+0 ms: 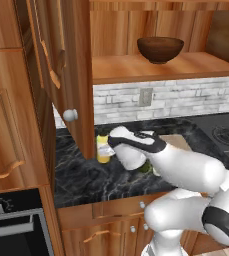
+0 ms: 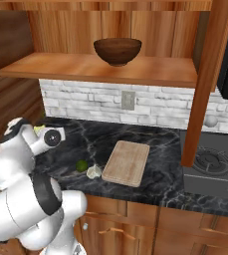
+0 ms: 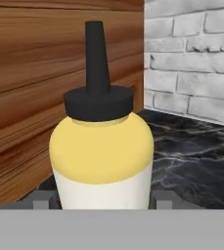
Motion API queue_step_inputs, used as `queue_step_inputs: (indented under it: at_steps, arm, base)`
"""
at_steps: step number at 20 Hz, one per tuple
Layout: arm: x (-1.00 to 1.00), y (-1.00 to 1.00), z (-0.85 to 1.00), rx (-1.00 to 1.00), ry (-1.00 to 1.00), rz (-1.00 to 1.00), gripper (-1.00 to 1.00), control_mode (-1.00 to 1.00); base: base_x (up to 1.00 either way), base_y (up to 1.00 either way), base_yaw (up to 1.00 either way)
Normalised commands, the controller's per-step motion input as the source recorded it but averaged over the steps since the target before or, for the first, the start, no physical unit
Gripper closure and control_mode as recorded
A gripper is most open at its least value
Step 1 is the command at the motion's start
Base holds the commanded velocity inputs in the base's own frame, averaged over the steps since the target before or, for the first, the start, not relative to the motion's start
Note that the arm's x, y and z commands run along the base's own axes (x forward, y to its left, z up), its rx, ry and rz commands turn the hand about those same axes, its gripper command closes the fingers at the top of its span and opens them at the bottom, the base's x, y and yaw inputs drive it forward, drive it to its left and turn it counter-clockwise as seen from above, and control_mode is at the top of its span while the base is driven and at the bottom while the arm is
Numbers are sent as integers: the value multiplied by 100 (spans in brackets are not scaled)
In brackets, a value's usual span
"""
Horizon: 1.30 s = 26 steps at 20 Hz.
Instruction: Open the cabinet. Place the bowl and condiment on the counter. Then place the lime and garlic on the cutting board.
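The cabinet stands open, its left door [image 1: 68, 75] swung out over the counter [image 1: 86, 175]. A dark brown bowl [image 1: 160, 48] [image 2: 117, 51] rests on the cabinet's shelf. The condiment [image 1: 103, 150] [image 3: 102, 156], a yellow bottle with a black spout cap, stands upright on the counter beside that door. My gripper [image 1: 107, 146] [image 3: 102, 201] is shut on its lower body, a fingertip [image 3: 44, 200] pressing each side. The green lime [image 2: 81, 165] and white garlic [image 2: 93, 172] lie on the counter just left of the wooden cutting board [image 2: 127, 162].
The open right door [image 2: 205, 84] hangs over the counter beside a black stove [image 2: 212, 164]. A white brick wall with an outlet [image 2: 128, 100] backs the counter. An oven [image 1: 16, 225] sits low on the left.
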Motion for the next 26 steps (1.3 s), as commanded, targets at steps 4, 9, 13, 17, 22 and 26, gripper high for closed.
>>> queue_step_inputs:
  at_steps: [4,9,13,17,22,26]
  arm:
    - [48,25,-45,-1,0,20,100,-100]
    - [42,0,-58,0,0,18,100,-100]
    - [61,0,-46,0,0,16,100,-100]
    - [49,1,-29,0,0,16,100,-100]
    - [15,12,-22,0,0,14,-100,-100]
    - [-1,6,-6,0,0,10,-100,-100]
  base:
    - [0,0,0]
    - [0,0,0]
    - [0,0,0]
    - [0,0,0]
    - [0,0,0]
    - [0,0,0]
